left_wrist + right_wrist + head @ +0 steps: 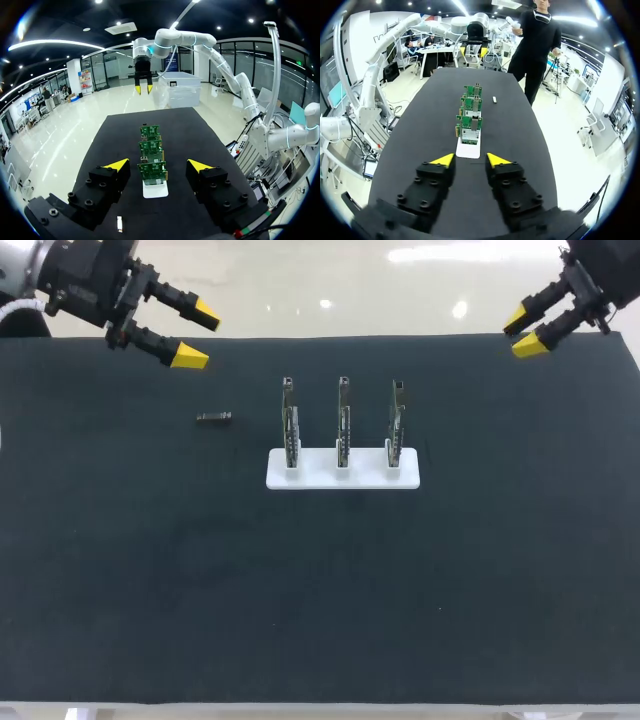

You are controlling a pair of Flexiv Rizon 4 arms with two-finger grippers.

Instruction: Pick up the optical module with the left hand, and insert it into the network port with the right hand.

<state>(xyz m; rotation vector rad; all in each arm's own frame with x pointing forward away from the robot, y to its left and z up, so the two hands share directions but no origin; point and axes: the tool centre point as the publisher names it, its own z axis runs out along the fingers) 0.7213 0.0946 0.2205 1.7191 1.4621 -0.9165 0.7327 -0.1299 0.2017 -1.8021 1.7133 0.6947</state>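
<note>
On the mat (300, 590), the module (214, 418) lies flat, apart to the left of the white base (343, 478) holding three upright boards (343, 420). Far-left corner: left gripper (197, 335), fingers apart, empty. Far-right corner: right gripper (522, 333), fingers apart, empty.

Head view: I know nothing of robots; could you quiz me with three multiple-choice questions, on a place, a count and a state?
1. Where is the optical module? A in a gripper; B on the mat, left of the white base; C plugged into a board.
2. How many circuit boards stand in the white base? A two; B three; C five.
3. The left gripper is: A open, empty; B shut on the module; C out of view.
Answers: B, it lies there alone; B, three in a row; A, its yellow tips stand apart, empty.
</note>
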